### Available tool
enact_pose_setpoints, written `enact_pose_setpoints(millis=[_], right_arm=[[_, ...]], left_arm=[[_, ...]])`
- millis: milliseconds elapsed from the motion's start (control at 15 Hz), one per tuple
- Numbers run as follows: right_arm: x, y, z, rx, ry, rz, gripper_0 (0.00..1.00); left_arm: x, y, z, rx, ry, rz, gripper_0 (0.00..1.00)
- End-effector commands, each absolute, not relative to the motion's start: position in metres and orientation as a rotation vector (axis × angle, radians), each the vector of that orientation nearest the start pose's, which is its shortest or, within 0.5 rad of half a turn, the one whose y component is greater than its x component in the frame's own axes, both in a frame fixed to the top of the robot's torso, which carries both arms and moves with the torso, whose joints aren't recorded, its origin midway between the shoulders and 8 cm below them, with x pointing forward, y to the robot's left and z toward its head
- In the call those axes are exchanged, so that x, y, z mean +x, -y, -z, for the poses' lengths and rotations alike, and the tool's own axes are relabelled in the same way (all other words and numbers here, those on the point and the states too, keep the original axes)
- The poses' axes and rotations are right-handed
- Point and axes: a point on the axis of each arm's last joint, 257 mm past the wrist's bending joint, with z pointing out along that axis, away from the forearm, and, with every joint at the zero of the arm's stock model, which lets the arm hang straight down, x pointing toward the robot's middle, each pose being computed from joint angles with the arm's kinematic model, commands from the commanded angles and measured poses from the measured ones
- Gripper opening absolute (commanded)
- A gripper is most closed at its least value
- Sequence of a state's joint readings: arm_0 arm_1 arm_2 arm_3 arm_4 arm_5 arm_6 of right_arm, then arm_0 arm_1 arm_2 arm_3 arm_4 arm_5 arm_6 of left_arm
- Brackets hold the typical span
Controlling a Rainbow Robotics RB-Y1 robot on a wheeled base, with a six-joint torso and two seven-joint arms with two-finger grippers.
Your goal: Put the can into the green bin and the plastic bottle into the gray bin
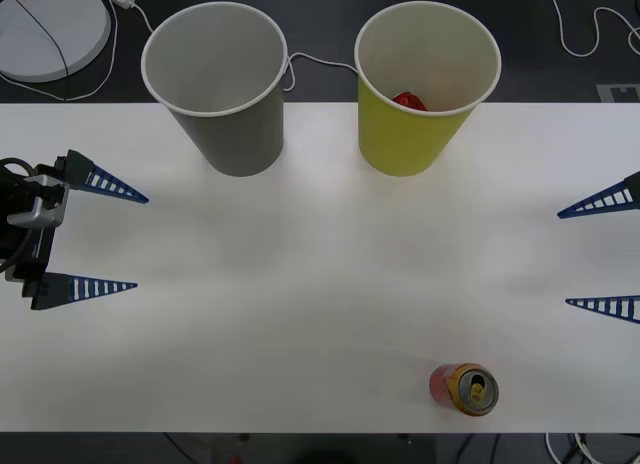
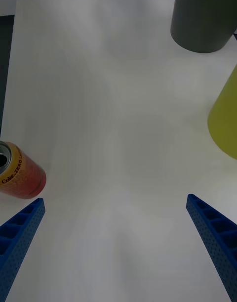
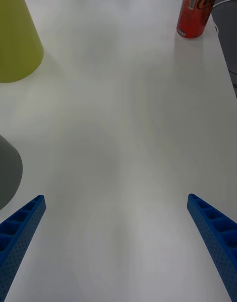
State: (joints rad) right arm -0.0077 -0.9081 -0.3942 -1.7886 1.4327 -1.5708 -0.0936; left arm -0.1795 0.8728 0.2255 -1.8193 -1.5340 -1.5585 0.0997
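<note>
Upright, the small red, silver-topped drinks can (image 1: 465,388) stood on the white desk (image 1: 300,304) near its front edge, well apart from the yellow-green paper bin (image 1: 415,134), which held something red, perhaps plastic, and the gray paper bin (image 1: 225,114). Left pincer (image 1: 125,242) and right pincer (image 1: 575,259) hung spread apart, empty, at opposite sides.

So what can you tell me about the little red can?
The can is small, red with a gold upper band and silver top, and looks like metal. Its top is already opened. It stands upright on the white table near the front edge, toward the robot's right. Nothing touches it but the table; both bins stand far behind it.
</note>
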Motion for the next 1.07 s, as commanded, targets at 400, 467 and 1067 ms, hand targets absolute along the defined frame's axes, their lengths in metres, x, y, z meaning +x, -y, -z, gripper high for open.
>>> enact_pose_setpoints(millis=[400, 467, 1067], right_arm=[[0.357, 0.309, 0.148, -1.638, -1.583, -0.319, 1.00], [0.357, 0.310, 0.149, -1.637, -1.581, -0.320, 1.00], [0.362, 0.355, 0.184, -1.659, -1.471, -0.271, 1.00]], left_arm=[[0.385, -0.257, 0.151, 1.800, -1.477, 0.266, 1.00], [0.385, -0.257, 0.151, 1.800, -1.477, 0.266, 1.00], [0.385, -0.257, 0.151, 1.800, -1.477, 0.266, 1.00]])
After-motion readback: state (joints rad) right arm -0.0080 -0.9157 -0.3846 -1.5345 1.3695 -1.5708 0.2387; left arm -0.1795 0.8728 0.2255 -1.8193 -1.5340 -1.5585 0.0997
